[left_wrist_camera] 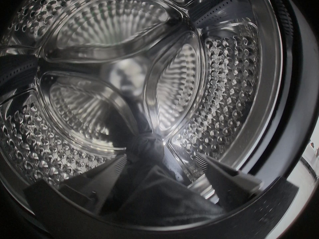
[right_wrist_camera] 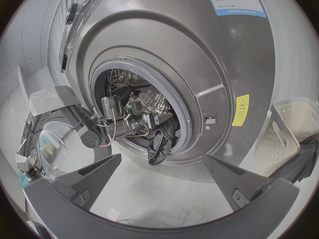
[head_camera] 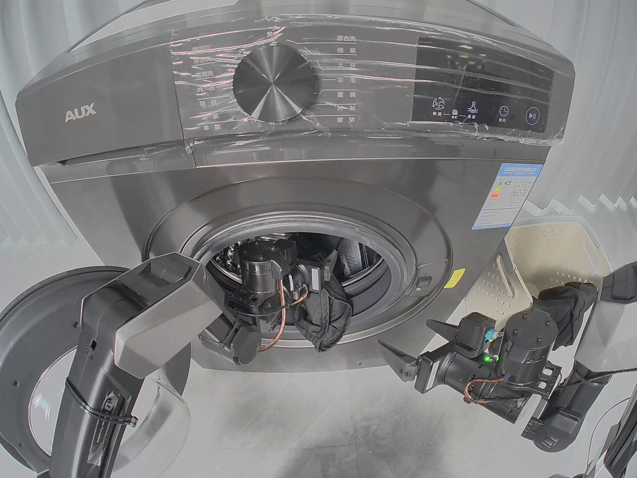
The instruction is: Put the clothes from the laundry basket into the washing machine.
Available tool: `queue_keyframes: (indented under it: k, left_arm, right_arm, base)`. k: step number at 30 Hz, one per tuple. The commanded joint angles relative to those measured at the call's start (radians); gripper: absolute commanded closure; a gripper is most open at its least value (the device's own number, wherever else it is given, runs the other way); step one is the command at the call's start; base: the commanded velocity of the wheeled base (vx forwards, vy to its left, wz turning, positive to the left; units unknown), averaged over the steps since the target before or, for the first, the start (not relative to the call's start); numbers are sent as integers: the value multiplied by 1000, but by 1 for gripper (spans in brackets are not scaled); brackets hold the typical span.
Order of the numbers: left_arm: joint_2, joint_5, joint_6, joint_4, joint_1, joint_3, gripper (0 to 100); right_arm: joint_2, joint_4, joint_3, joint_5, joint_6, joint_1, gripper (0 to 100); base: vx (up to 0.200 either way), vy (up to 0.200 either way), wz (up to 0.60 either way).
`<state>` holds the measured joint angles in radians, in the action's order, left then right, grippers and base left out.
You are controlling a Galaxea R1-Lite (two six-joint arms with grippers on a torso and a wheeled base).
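Note:
The washing machine [head_camera: 298, 187] stands with its drum [left_wrist_camera: 109, 67] open. My left gripper [left_wrist_camera: 161, 156] is inside the drum mouth [head_camera: 325, 270], open, with a dark garment [left_wrist_camera: 156, 190] lying between its spread fingers. That garment [head_camera: 323, 313] hangs out over the door seal's lower lip [right_wrist_camera: 159, 145]. My right gripper [head_camera: 408, 340] is open and holds nothing, low in front of the machine, right of the opening [right_wrist_camera: 160, 157]. The cream laundry basket [head_camera: 531, 253] stands at the machine's right side, with another dark piece of clothing [head_camera: 564, 300] draped over its rim [right_wrist_camera: 304, 160].
The round door [head_camera: 40, 340] is swung open to the left, behind my left arm. Light grey floor [head_camera: 318, 419] stretches in front of the machine. White curtains hang behind and beside it.

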<state>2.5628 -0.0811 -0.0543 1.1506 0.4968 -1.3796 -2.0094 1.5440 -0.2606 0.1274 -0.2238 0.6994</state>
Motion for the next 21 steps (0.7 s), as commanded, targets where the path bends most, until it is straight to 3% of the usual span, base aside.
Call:
queue_keyframes:
  k: [1, 4, 17, 18, 21]
  left_arm:
    - [-27, 30, 2, 1, 20, 94, 0]
    - [-36, 80, 5, 9, 49, 183, 0]
    - [13, 75, 17, 12, 54, 177, 0]
    - [14, 75, 19, 12, 52, 175, 100]
    - [19, 70, 22, 12, 49, 165, 100]
  right_arm:
    - [1, -1, 1, 0, 0, 2, 0]
    - [1, 1, 0, 0, 0, 0, 0]
    - [1, 1, 1, 0, -2, 11, 0]
    - [1, 1, 1, 0, -2, 11, 0]
    - [1, 1, 1, 0, -2, 11, 0]
  base:
    - [0, 0, 0]
    - [0, 0, 0]
    - [0, 0, 0]
    - [0, 0, 0]
    - [0, 0, 0]
